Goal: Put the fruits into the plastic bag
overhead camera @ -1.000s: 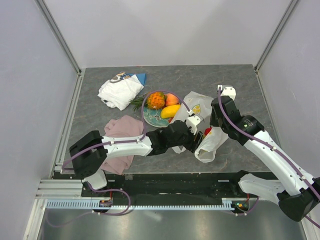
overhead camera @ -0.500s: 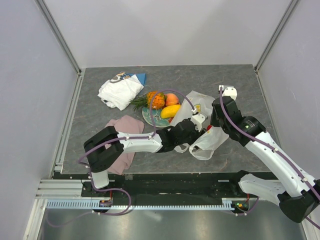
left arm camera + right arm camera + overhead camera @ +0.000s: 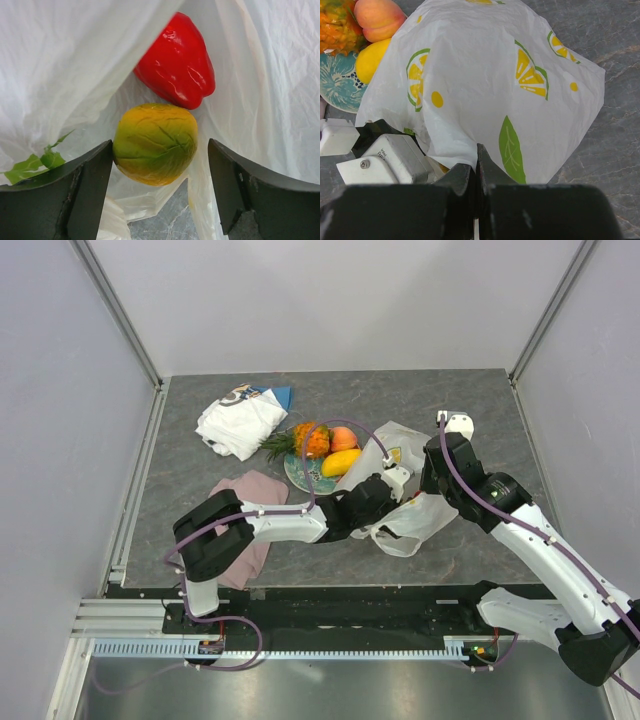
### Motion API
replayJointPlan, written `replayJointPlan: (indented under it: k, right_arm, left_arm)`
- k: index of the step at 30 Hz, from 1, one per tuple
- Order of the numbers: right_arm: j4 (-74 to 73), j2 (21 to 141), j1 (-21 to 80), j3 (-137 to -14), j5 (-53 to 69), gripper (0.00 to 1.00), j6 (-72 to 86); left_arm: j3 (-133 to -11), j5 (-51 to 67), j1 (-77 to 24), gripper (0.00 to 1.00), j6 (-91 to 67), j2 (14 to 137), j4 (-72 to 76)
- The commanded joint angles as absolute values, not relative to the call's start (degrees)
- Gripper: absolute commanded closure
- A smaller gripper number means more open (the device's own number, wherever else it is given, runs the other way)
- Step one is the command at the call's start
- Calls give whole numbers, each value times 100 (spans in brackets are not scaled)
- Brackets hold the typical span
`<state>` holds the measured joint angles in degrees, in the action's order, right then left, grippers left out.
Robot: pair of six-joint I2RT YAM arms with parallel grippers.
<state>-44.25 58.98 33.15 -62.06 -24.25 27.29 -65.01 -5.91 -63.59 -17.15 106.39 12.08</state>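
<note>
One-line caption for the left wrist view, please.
Open left hand inside the bag, mango between its fingers, red pepper just beyond.

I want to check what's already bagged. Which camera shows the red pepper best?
The left wrist view: the red pepper lies mostly visible inside the plastic bag, just beyond a mango. The top view shows only a small bit of the pepper, the right wrist view none of it.

Plate (image 3: 296,478) mid-table (image 3: 480,410), w/ pineapple (image 3: 311,441), round fruit (image 3: 343,437) & one mango (image 3: 340,462) on it. Plastic bag (image 3: 415,515) just right of plate, a bit nearer the arms. In the bag: 2nd mango (image 3: 155,144), sitting btwn left gripper (image 3: 160,167) jaws; pepper piece (image 3: 176,62) deeper in, right beside it. Folded cloth (image 3: 238,423) behind-left of plate. Crumpled cloth (image 3: 240,502) front-left of plate, partly under left arm.
</note>
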Motion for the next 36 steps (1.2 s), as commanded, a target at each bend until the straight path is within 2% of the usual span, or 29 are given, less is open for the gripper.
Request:
replayJointPlan:
  k: [1, 5, 17, 32, 36]
  right_arm:
    - [-4368, 5792, 3305, -6240, -2435, 100, 2804]
    - [-4377, 5792, 3305, -6231, -2443, 100, 2804]
    - [-4377, 5906, 3296, -6310, -2496, 100, 2769]
    - [-4386, 5889, 3305, -6328, -2452, 100, 2786]
    - [-4377, 5915, 3296, -6319, -2417, 100, 2795]
  left_arm:
    - [-6645, -624, -6354, 17, -1758, 10591, 1283]
    - [-6583, -484, -6354, 13, -1688, 10425, 1336]
    - [-5749, -413, -6363, 8, -1512, 9203, 1406]
    - [-4097, -704, -6363, 9, -1503, 7120, 1696]
    - [-4060, -659, -6363, 9, -1485, 7119, 1468]
